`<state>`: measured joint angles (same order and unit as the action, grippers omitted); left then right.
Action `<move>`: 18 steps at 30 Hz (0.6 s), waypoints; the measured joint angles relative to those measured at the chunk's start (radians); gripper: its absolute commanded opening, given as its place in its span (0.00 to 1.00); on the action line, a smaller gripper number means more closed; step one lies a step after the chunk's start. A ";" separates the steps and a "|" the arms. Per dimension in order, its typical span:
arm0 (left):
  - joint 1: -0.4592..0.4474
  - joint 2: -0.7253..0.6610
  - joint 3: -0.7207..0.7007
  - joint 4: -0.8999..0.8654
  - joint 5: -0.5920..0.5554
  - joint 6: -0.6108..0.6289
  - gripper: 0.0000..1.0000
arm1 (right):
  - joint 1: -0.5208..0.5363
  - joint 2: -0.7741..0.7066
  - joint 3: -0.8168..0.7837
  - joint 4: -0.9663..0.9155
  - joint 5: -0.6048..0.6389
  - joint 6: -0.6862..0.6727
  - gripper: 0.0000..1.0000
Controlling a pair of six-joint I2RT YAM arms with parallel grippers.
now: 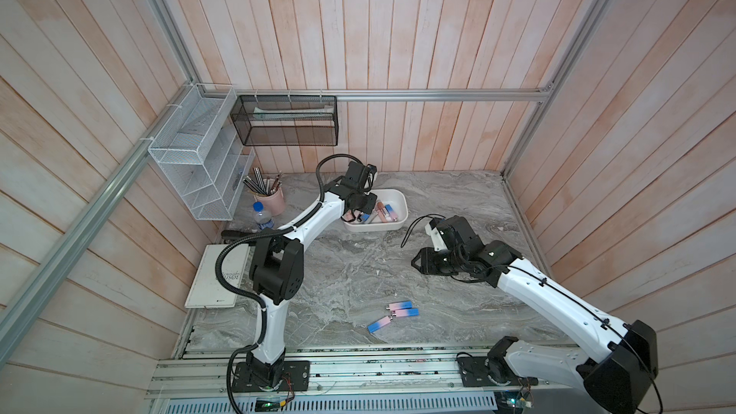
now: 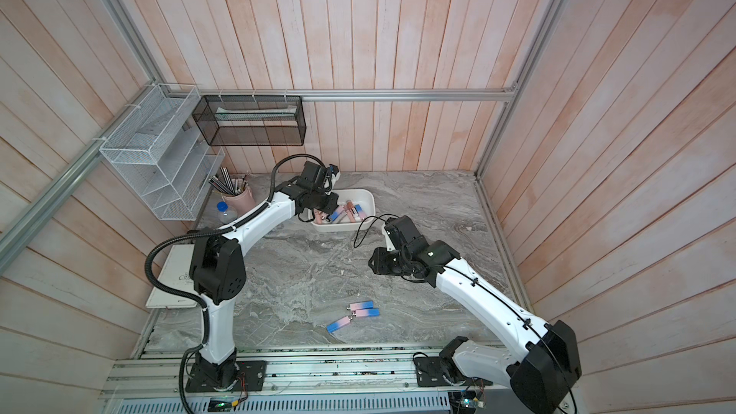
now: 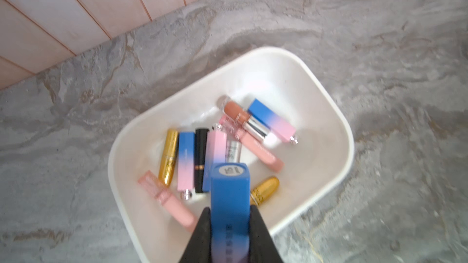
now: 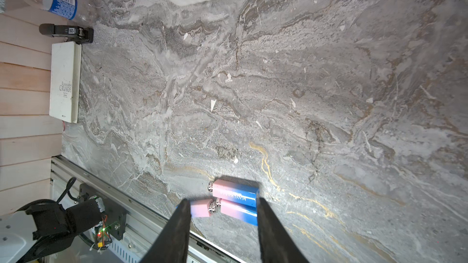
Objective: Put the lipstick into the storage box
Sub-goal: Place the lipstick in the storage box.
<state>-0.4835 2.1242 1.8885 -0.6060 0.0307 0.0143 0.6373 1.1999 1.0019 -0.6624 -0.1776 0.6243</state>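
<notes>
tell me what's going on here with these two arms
The left claw is shut on a blue-and-pink lipstick and holds it over the storage box, which already has several other lipsticks in it. The right claw is open and empty above the table, where three more lipsticks lie near the front edge.

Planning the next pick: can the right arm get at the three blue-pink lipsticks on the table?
Probably yes: the right gripper is open, empty, and nothing stands between it and those lipsticks.
</notes>
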 measured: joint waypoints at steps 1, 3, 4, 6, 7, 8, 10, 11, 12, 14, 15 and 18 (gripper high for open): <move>0.005 0.026 0.028 -0.002 0.002 0.003 0.23 | -0.008 0.008 0.006 0.002 -0.005 -0.005 0.44; 0.018 0.079 0.078 -0.009 0.011 0.006 0.23 | -0.029 0.030 0.026 0.004 -0.013 -0.020 0.44; 0.022 0.096 0.089 -0.009 0.015 0.006 0.24 | -0.036 0.038 0.034 0.004 -0.015 -0.026 0.44; 0.032 0.124 0.096 -0.009 0.019 0.005 0.24 | -0.053 0.052 0.053 0.004 -0.020 -0.040 0.44; 0.035 0.133 0.096 -0.009 0.022 0.005 0.24 | -0.060 0.055 0.059 0.004 -0.023 -0.047 0.44; 0.039 0.143 0.096 -0.011 0.025 0.005 0.24 | -0.068 0.056 0.062 0.004 -0.026 -0.053 0.44; 0.045 0.156 0.096 -0.012 0.030 0.003 0.24 | -0.083 0.056 0.063 0.004 -0.031 -0.061 0.44; 0.048 0.160 0.096 -0.012 0.034 0.002 0.24 | -0.091 0.057 0.063 0.003 -0.034 -0.065 0.45; 0.050 0.163 0.096 -0.012 0.039 0.001 0.24 | -0.099 0.057 0.063 0.003 -0.037 -0.069 0.44; 0.051 0.167 0.096 -0.011 0.044 0.000 0.26 | -0.111 0.057 0.063 0.004 -0.042 -0.076 0.44; 0.051 0.169 0.096 -0.011 0.044 0.000 0.30 | -0.116 0.057 0.063 0.003 -0.044 -0.079 0.44; 0.051 0.171 0.096 -0.012 0.048 -0.001 0.42 | -0.124 0.058 0.063 0.004 -0.050 -0.085 0.44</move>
<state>-0.4320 2.2951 1.9842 -0.6178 0.0784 0.0135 0.5137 1.2579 1.0653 -0.6586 -0.2276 0.5388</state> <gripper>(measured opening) 0.366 0.443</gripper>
